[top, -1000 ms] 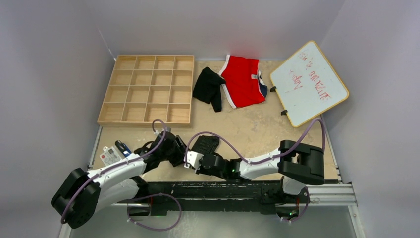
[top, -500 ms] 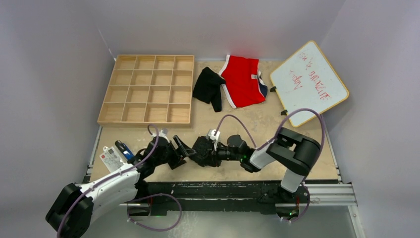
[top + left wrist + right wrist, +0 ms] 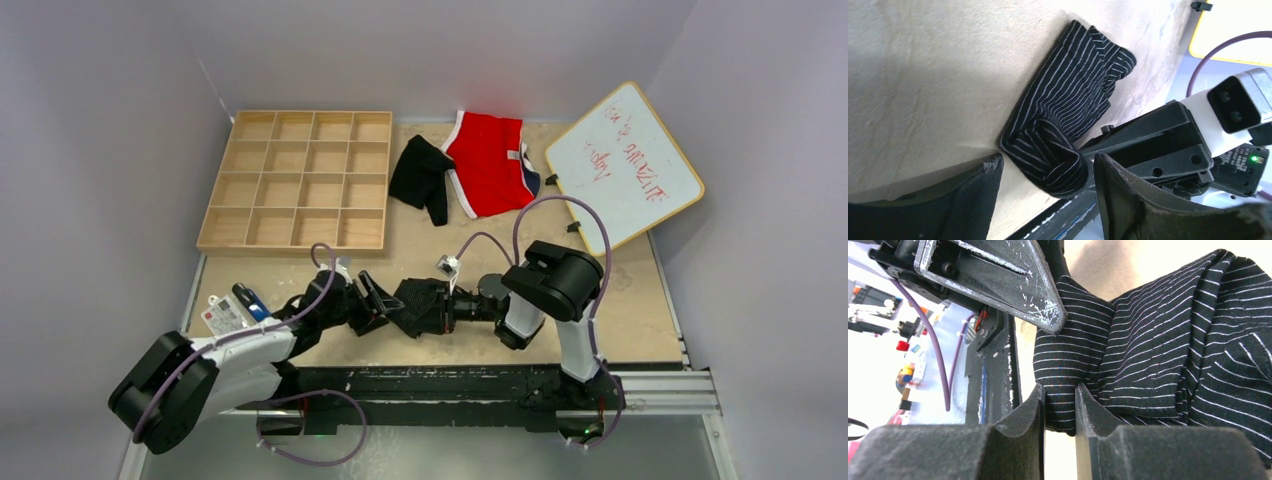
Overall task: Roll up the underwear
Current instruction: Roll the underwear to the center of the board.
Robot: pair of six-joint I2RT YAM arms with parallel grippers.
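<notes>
While my right gripper (image 3: 1059, 392) is pinching the folded edge of the striped underwear (image 3: 1158, 340) with its jaws narrow, only a thin lip of cloth is sitting between the pads. I am worrying that it is going to slip out if I am turning the wrist too fast. Just across from it, my left gripper (image 3: 1048, 167) is standing wide and holding nothing, with one finger on each side of the rolled end. Both grippers are working very close together, so I am judging a collision of fingers as the second risk. A closing on the wrong layer could also pull the roll apart. Beyond the left fingers the flat part of the cloth is lying on the table (image 3: 923, 75), where it may be dragging and bunching instead of rolling. Far ahead of both grippers, the other black underwear (image 3: 420, 178) is lying against the red briefs (image 3: 490, 165), and the wooden tray (image 3: 298, 245) is sitting further to the left.
</notes>
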